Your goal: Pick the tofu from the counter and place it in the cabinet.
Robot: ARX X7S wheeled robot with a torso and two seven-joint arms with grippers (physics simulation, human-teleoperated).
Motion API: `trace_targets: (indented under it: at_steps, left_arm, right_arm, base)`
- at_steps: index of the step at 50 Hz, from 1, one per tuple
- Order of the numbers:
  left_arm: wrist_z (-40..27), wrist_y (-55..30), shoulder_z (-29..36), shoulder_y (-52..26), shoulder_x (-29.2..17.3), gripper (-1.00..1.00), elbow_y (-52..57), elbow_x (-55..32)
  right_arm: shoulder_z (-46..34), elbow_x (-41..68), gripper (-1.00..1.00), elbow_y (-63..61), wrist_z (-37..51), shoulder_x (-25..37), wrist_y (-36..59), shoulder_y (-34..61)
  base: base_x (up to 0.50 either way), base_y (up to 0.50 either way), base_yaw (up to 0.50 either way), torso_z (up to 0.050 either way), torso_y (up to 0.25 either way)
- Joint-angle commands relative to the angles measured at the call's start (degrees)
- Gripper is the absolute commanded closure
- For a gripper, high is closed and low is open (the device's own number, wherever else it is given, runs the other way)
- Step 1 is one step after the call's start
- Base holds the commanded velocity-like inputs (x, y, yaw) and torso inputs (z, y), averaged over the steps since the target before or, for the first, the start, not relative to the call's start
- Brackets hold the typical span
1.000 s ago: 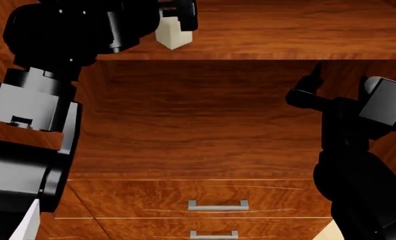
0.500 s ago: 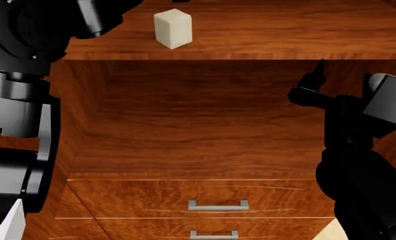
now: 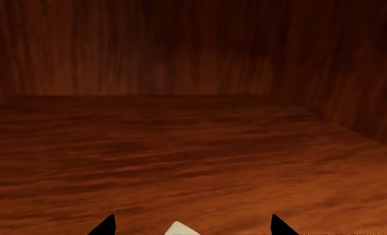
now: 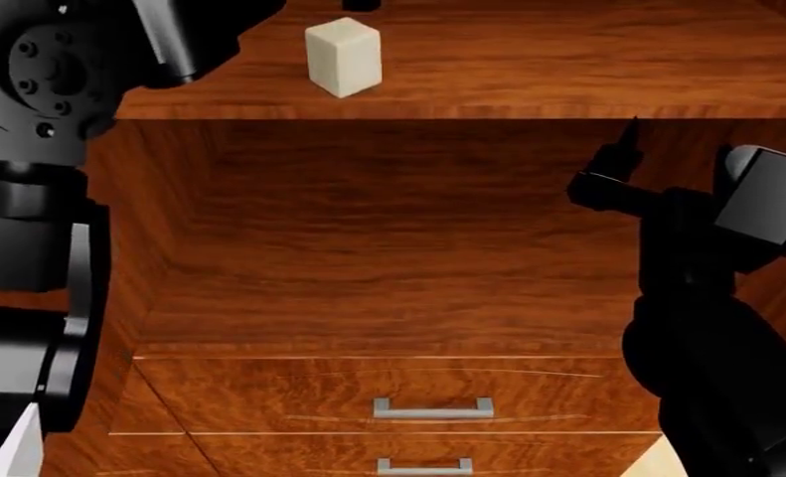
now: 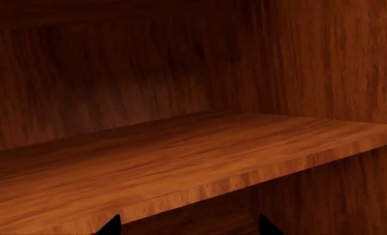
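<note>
The tofu point(image 4: 344, 58) stood upright on a shelf point(image 4: 565, 70) of the cabinet point(image 4: 366, 248), near its front edge, free of both arms. The left end effector point(image 3: 188, 228) was spread open and empty, the tofu's top showing between its fingertips point(image 3: 104, 227). The right end effector point(image 5: 183, 226), well apart, was likewise open and empty.

Glossy reddish wood cabinet point(image 4: 499, 248); matt off-white tofu point(image 4: 342, 58); silver metal handles point(image 4: 432, 407).
</note>
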Motion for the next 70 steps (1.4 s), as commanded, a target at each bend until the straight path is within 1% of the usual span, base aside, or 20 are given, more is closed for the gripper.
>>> trace_targets:
  at_steps: [1,5,10,13,23,38,53,70]
  left_arm:
    - [-2.0,-2.3,-1.2,1.9,-1.1,-1.00,6.2,-2.9]
    - [-3.5,-3.7,-2.4,3.8,-1.3,-1.00,10.7,-5.3]
    - [-5.0,-4.9,-3.4,8.0,-1.8,-1.00,17.1,-8.3]
    - [-4.9,-4.5,-3.3,9.6,-2.2,-1.00,17.7,-8.5]
    - [-5.6,-5.4,-3.9,10.4,-2.4,-1.00,20.8,-10.6]
    - [-8.3,-7.9,-5.6,13.0,-2.1,-1.00,30.0,-17.3]
    - [-9.6,-8.4,-6.7,16.2,-1.2,-1.00,35.1,-22.6]
    - [-8.6,-6.0,-6.7,21.6,-1.4,-1.00,38.3,-23.8]
  right_arm:
    - [0.1,0.2,-1.00,-0.6,0.3,0.1,0.0,-0.4]
    - [0.4,0.4,-1.00,-0.9,0.5,0.3,0.1,-0.5]
    - [0.7,0.6,-1.00,-1.1,0.8,0.6,0.3,-0.2]
    - [0.8,0.7,-1.00,-1.3,0.8,0.8,0.4,-0.1]
    - [0.5,0.5,-1.00,-0.8,0.6,0.6,0.4,0.4]
    - [0.6,0.5,-1.00,-0.7,0.7,0.5,-0.2,-0.6]
    - [1.1,0.8,-1.00,-0.8,0.8,1.0,-0.4,-0.9]
    - [0.8,0.3,-1.00,0.2,0.5,1.0,-0.6,-0.6]
  base:
    - [0.00,0.00,0.00,0.000,0.000]
    - [0.00,0.00,0.00,0.000,0.000]
    - [0.00,0.00,0.00,0.000,0.000]
    - [0.00,0.00,0.00,0.000,0.000]
    - [0.00,0.00,0.00,0.000,0.000]
    - [0.00,0.00,0.00,0.000,0.000]
    - [0.00,0.00,0.00,0.000,0.000]
    - [0.00,0.00,0.00,0.000,0.000]
